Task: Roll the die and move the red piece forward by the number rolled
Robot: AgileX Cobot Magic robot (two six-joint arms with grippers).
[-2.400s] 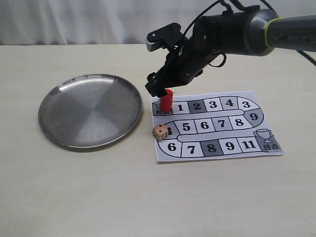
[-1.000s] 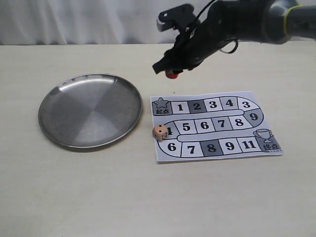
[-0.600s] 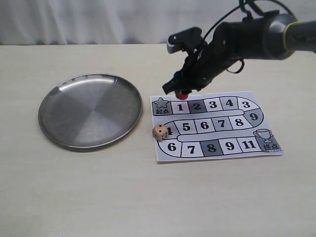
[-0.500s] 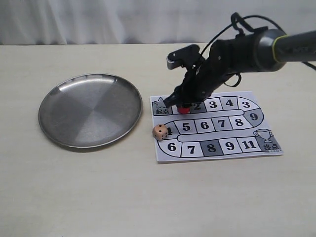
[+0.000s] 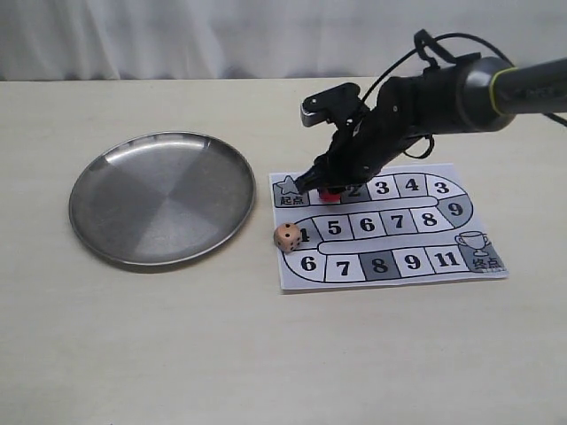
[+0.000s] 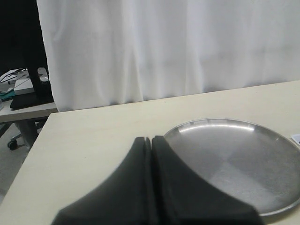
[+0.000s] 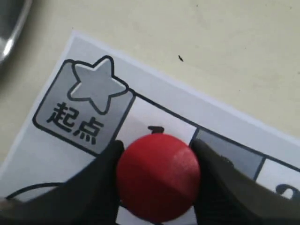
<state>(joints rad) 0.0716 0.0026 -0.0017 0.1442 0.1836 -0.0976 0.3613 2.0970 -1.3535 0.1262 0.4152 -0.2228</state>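
Placement is the step in hand. Exterior view: the right gripper (image 5: 325,183) clasps the one red cylinder piece (image 5: 330,196) over square 1 of the single printed paper board (image 5: 383,265). One pale tan die (image 5: 286,236) sits at the board's left edge, near one round steel plate (image 5: 162,197). Left wrist view: the left gripper (image 6: 151,139) is clenched on nothing. Right wrist view: fingers (image 7: 101,187) flank the piece. Release looks due next, if the unreadable roll was one.
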